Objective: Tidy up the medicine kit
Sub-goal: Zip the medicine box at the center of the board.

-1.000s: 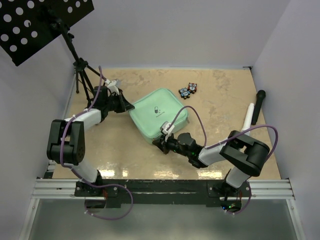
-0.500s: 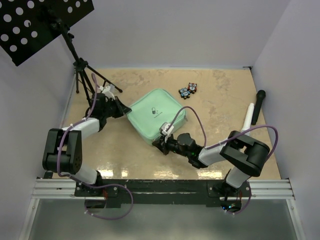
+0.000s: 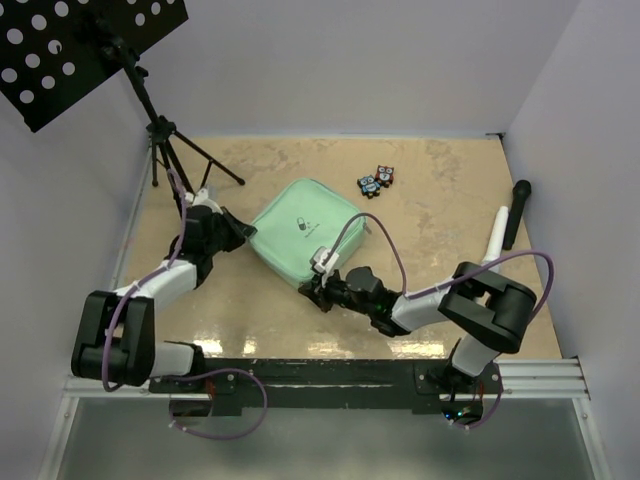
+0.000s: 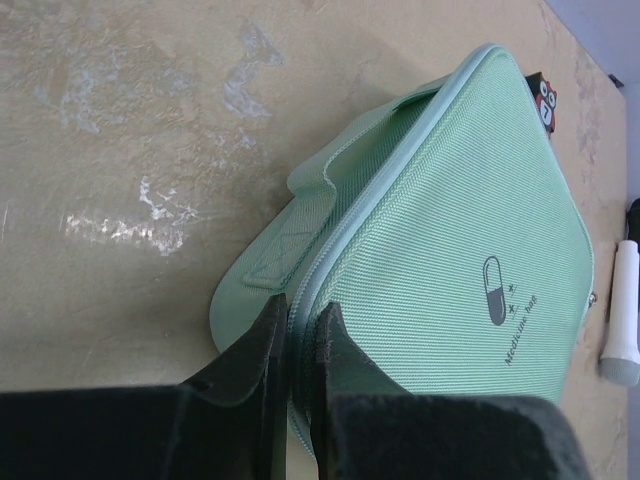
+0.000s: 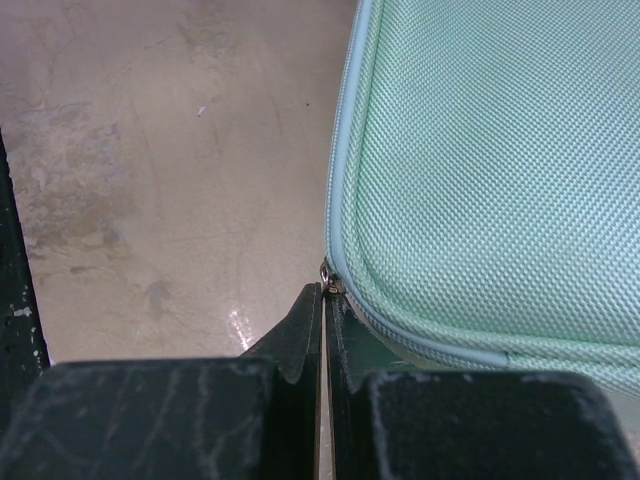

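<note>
The medicine kit (image 3: 305, 228) is a mint-green zip case lying closed in the middle of the table, with a pill mark on its lid (image 4: 493, 290). My left gripper (image 3: 237, 232) is at the case's left corner. Its jaws (image 4: 298, 315) are pinched on the zip seam of the case (image 4: 450, 250). My right gripper (image 3: 312, 290) is at the case's near corner. In the right wrist view it (image 5: 327, 290) is shut, with the small metal zipper pull (image 5: 331, 278) caught at its tips against the case (image 5: 500, 150).
Two small owl-faced items (image 3: 377, 181) lie behind the case. A white microphone (image 3: 496, 234) and a black microphone (image 3: 517, 212) lie at the right. A tripod (image 3: 165, 150) carrying a black perforated panel (image 3: 70, 45) stands at the back left.
The case has slid and turned a little to the left and nearer. My left gripper drew back with the corner it grips. My right gripper followed slightly left, still on the pull.
</note>
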Available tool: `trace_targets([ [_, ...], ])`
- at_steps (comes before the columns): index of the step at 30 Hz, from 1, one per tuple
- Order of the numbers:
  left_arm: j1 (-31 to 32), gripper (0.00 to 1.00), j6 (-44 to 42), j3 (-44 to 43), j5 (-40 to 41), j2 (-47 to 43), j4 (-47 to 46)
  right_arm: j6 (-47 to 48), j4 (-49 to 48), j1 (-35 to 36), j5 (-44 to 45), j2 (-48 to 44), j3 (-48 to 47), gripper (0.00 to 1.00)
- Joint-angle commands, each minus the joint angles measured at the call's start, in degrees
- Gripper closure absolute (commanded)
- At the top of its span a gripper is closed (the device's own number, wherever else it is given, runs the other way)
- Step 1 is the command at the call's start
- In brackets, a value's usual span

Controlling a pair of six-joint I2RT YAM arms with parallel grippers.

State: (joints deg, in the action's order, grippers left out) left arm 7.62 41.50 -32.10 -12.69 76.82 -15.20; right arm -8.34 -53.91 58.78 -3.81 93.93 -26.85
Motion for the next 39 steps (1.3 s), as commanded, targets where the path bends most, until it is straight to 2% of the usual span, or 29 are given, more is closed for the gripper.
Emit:
trace_targets([
  [1,3.7,1.0,7.2,3.4,7.6,-3.9,0.3,-1.1,-3.4,1.0,0.6,1.2,-3.8,1.0],
  [8,10.6,1.0,14.6,6.7,14.3,-7.5,-1.1,-4.1,-4.2,1.1,2.1,3.1,-5.5,1.0],
  [14,14.5,1.0,19.7,8.7,16.1,-9.0,-3.5,-6.2,-4.4,1.3,3.6,3.9,-6.2,1.0],
  [32,25.2,1.0,24.2,7.9,20.3,-7.0,-5.8,-10.5,-3.8,2.3,9.4,9.6,-12.6,1.0],
  [36,25.2,0.99,21.7,5.3,21.8,-8.6,-1.7,-10.2,-3.1,2.3,10.3,8.7,-11.7,1.0],
  [39,24.6,0.75,17.2,2.1,23.7,-10.6,3.7,-9.9,-2.4,2.3,10.8,6.4,-9.5,1.0],
])
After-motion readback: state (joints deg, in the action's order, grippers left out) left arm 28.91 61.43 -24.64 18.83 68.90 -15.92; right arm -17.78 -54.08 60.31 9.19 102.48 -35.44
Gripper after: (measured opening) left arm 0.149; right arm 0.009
